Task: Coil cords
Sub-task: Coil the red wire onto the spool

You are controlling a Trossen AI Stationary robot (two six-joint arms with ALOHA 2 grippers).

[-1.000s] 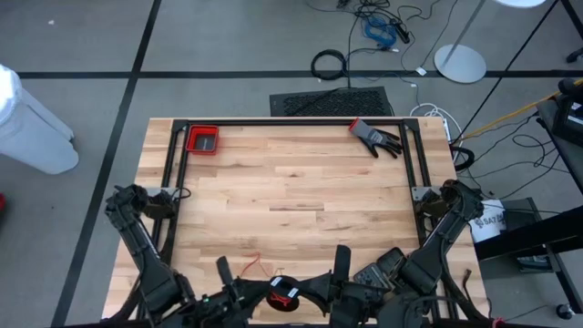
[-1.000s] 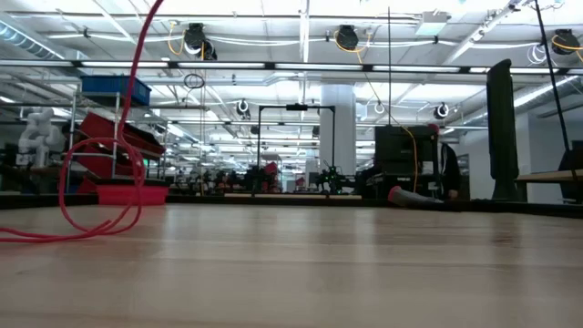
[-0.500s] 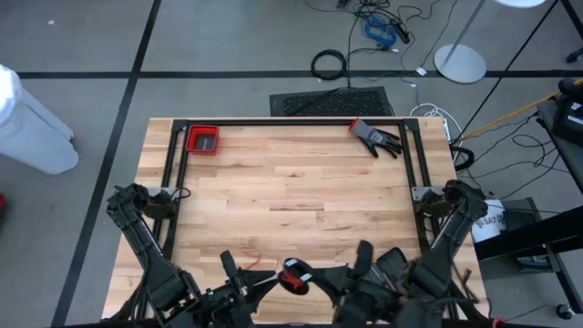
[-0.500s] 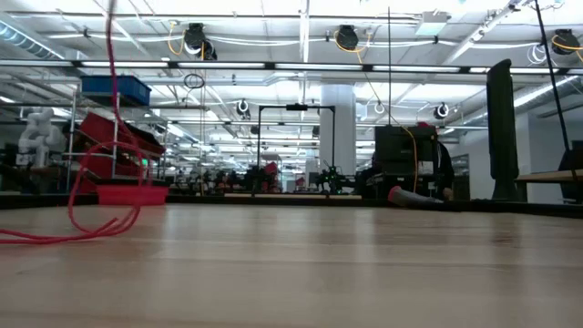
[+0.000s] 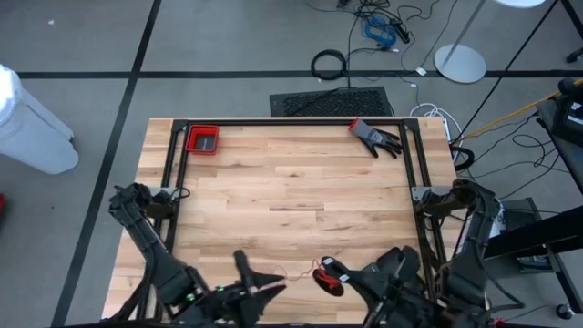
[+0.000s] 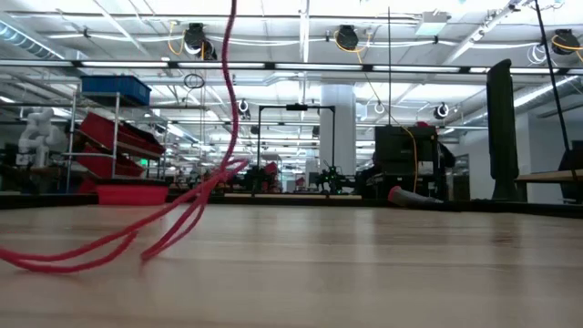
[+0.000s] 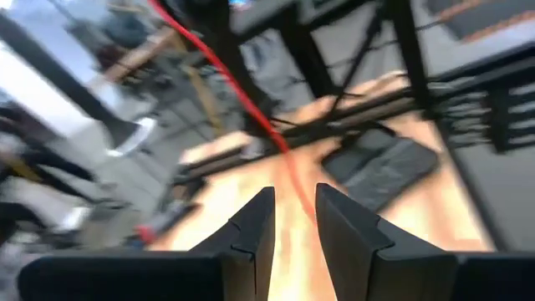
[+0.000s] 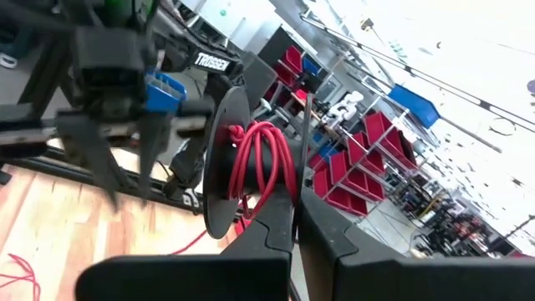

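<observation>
Bright overhead light, blurred wrist views

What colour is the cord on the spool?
Red cord, clearest in the right wrist view.

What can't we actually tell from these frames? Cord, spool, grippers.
- Red cord, low view: top cut off by the picture's upper edge; what holds it unseen.
- Left gripper, left wrist view: motion blur; cord contact with the fingers unclear.
- Black disc, right wrist view: its far face is turned away.
- Right gripper, high view: fingertips too small.

The table's (image 5: 301, 196) middle lies bare; a red bin (image 5: 202, 140) and glove (image 5: 375, 137) occupy the far corners.
</observation>
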